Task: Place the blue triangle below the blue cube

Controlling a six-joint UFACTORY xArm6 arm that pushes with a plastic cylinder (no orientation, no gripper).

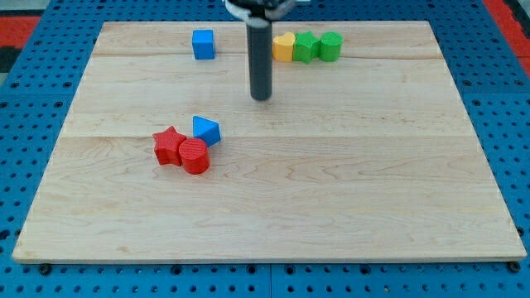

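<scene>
Tabletop (348,207): wooden. Rod: no jaws fitted; its tip (262,98) stands up and right of blue triangle (205,130), well apart. Blue cube (203,44): top left. Triangle touches red cylinder (194,156), near red star (168,146); risk: a careless push drags them along.

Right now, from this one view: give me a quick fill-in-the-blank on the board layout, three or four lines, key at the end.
1. The blue triangle touches the red cylinder and sits near the red ____.
2. The blue cube lies toward the view's ____ from the blue triangle.
3. My tip touches ____ of the blocks.
4. In the top row, the yellow block is followed by two ____ blocks.

Missing words: star; top; none; green
</scene>
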